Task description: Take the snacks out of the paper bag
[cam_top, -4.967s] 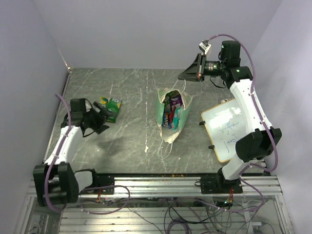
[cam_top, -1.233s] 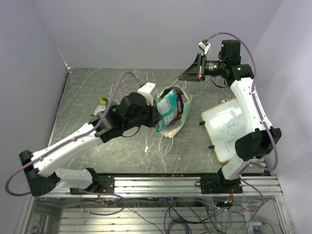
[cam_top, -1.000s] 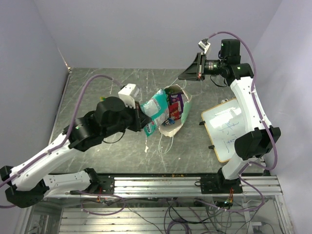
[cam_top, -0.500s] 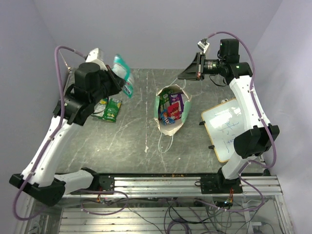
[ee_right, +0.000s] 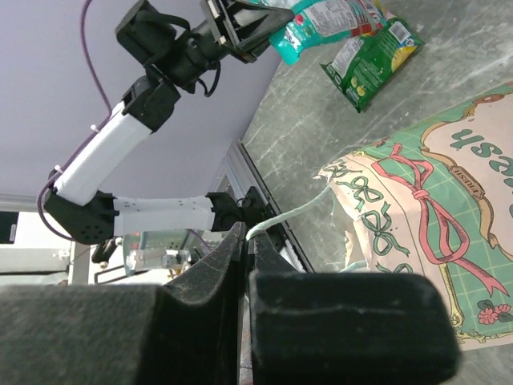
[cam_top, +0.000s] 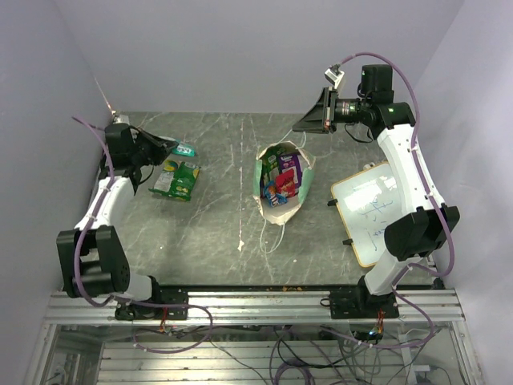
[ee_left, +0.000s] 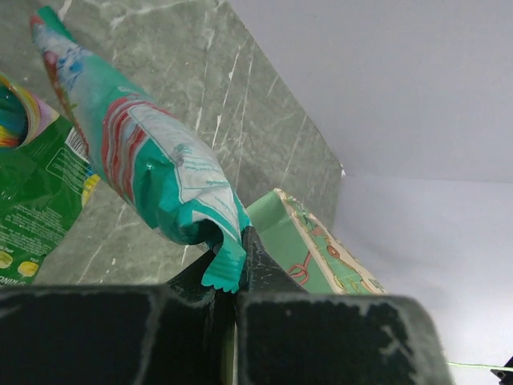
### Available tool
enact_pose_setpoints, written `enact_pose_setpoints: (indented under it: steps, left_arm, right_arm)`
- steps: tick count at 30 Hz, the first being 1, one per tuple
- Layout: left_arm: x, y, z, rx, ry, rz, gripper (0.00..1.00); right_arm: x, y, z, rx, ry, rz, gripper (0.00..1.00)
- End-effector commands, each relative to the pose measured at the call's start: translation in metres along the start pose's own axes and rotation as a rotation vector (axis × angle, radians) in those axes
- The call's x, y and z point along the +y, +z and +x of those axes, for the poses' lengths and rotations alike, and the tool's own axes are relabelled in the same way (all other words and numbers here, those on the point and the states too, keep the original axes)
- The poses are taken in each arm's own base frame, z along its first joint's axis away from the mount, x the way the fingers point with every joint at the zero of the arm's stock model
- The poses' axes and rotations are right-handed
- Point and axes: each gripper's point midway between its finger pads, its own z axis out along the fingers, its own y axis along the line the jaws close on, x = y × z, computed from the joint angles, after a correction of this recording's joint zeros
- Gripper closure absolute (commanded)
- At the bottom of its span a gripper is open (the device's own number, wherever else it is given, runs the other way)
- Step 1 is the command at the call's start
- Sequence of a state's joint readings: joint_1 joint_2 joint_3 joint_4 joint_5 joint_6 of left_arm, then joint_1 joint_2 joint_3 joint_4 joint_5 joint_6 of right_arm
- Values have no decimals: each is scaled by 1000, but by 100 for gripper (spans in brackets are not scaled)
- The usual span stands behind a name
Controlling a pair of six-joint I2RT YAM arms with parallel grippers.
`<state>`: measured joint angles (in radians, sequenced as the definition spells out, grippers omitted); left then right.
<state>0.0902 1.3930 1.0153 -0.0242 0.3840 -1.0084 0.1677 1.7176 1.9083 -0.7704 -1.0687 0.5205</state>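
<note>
Left gripper was clamped shut on the crimped end of a teal snack packet, with the packet sticking out past the fingers and held up off the table at the far-left corner, near the wall. Just below and beside it, a green snack bag lay flat on the table, out of the paper bag and well apart from it. In the top view it was hard to tell whether that was one green bag or two lying together. The paper bag stood upright near the table's middle, with its mouth open toward the camera and its mint green sides and ribbon print showing. More snacks sat inside it: a purple packet, a red packet and something blue lower down, with details too small to read. Right gripper was raised over the far-right part of the table, its fingers pinched closed on the white string handle running up from the bag's top edge. A second string handle trailed loose on the table at the bag's near end. A whiteboard lay flat to the right of the bag, not touching it.
</note>
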Motion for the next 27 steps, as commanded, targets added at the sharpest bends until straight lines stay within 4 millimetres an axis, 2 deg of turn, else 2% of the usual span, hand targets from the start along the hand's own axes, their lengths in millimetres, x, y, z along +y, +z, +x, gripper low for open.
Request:
enact_pose_setpoints:
  steps: [1,6,12,27]
  left_arm:
    - [-25,-2,-17,-17,24,205,93]
    - [23,18,-12,57,-7,116,93]
    - [45,33,-8,78,-57,88,93]
    - [117,34,16,101,-103,-66,93]
  right_arm:
    - [5,-2,-3,-9,-39,1,100]
    - [4,-3,-3,-9,-39,5,100]
    - [2,-2,-2,-7,-36,7,100]
    - [-1,-1,-2,-5,-33,13,100]
